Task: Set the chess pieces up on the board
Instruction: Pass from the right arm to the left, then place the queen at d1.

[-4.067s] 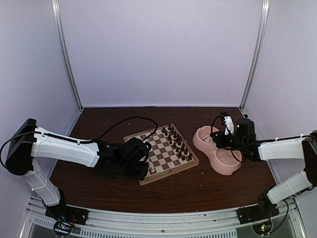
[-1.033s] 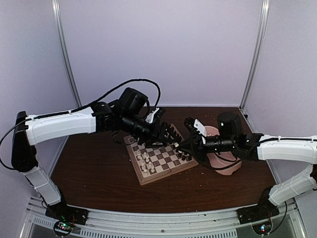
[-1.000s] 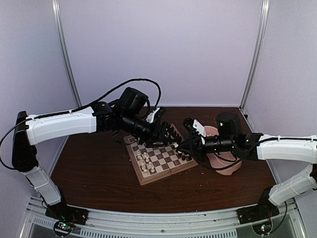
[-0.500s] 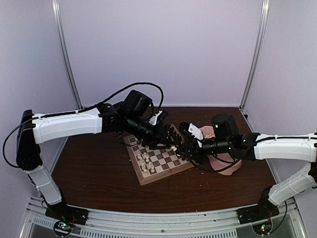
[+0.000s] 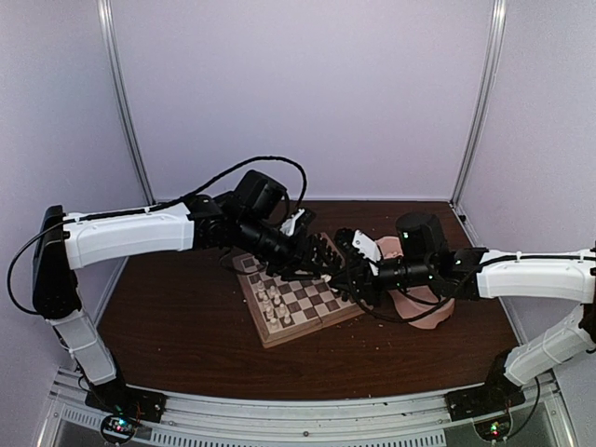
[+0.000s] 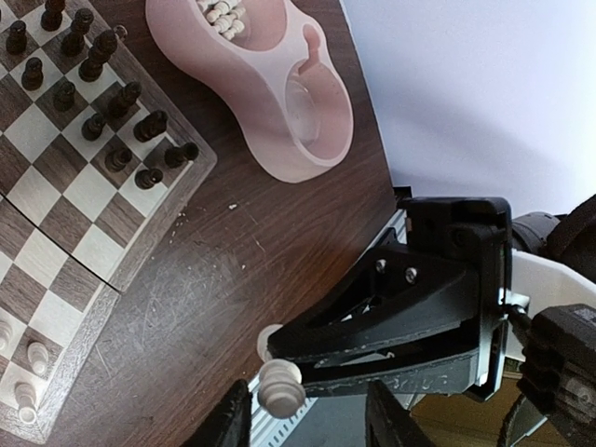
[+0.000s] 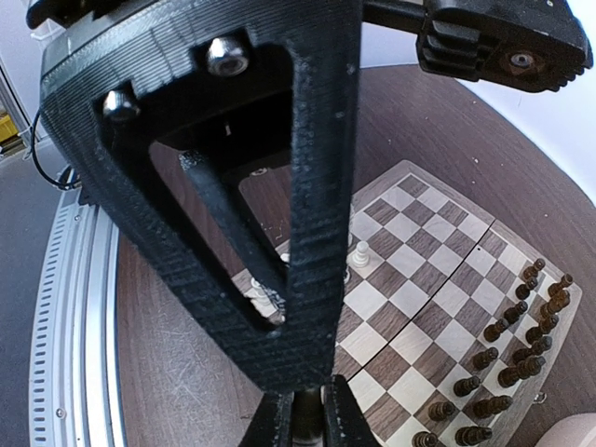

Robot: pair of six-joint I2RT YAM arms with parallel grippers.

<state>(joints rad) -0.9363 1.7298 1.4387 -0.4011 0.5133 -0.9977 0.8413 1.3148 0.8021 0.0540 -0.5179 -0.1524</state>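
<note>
The board (image 5: 279, 339) lies at mid-table with a few cream chess pieces (image 5: 271, 303) on its near-left squares. Above its right side my two grippers meet tip to tip. The right gripper (image 5: 347, 276) is shut on one cream chess piece (image 6: 279, 387), which sticks out from its black fingers (image 6: 391, 326). My left gripper (image 6: 307, 424) stands open around that piece, which sits close to its left finger and clear of the other. In the right wrist view the right gripper (image 7: 307, 419) is shut, and the left gripper's black finger fills the view over the board (image 7: 410, 279).
Dark pieces (image 6: 102, 102) stand in two rows along the board's far right edge. A pink double bowl (image 5: 424, 312) sits right of the board, with more cream pieces (image 6: 223, 11) in one well. Bare brown tabletop (image 6: 233, 251) surrounds the board.
Both grippers have drawn together above the board's right side. The left jaws have opened around the piece that the right gripper holds.
</note>
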